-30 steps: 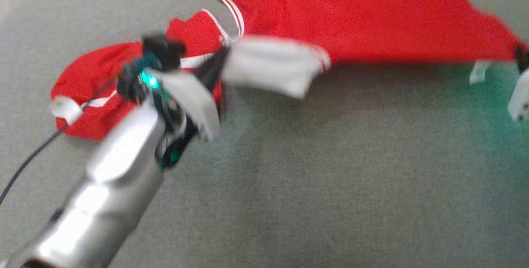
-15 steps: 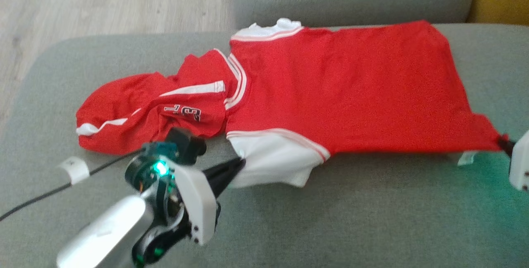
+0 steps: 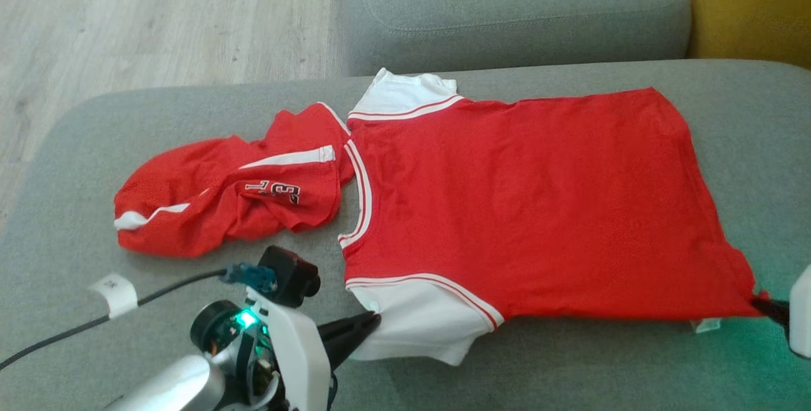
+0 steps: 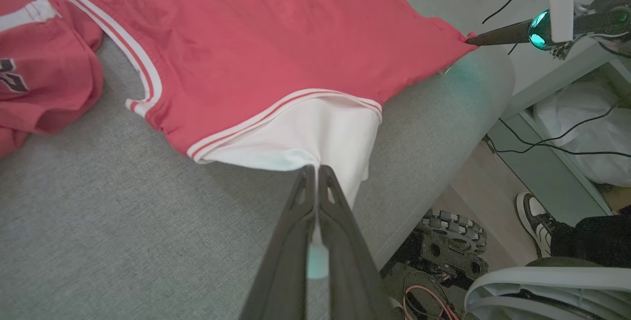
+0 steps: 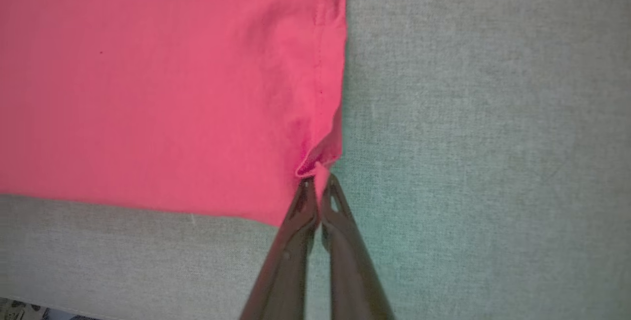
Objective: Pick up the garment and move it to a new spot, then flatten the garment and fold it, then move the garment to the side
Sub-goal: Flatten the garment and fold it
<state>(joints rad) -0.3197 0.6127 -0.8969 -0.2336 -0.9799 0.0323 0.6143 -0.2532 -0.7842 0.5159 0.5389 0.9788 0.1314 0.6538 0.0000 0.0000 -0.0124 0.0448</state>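
Observation:
The garment (image 3: 526, 196) is a red T-shirt with white sleeves, spread nearly flat on the grey sofa seat (image 3: 570, 373), collar to the left. My left gripper (image 3: 374, 319) is shut on the edge of the near white sleeve (image 3: 418, 328); the left wrist view shows the cloth pinched between its fingertips (image 4: 315, 169). At the right edge my right gripper (image 3: 770, 306) is shut on the near hem corner, seen close up in the right wrist view (image 5: 318, 182), where the red cloth (image 5: 162, 78) lies smooth to the left.
A second red piece with white stripes and a number (image 3: 228, 192) lies crumpled left of the collar. A black cable with a white tag (image 3: 114, 290) crosses the seat's near left. The backrest (image 3: 507, 12) stands behind, wooden floor (image 3: 127, 18) beyond. A person's shoe (image 4: 535, 216) is beside the sofa.
The head camera has tilted, so the whole picture shifted. The garment, lifted and stretched before, now rests flat on the seat. My left gripper drew the sleeve toward the near edge, off the crumpled piece.

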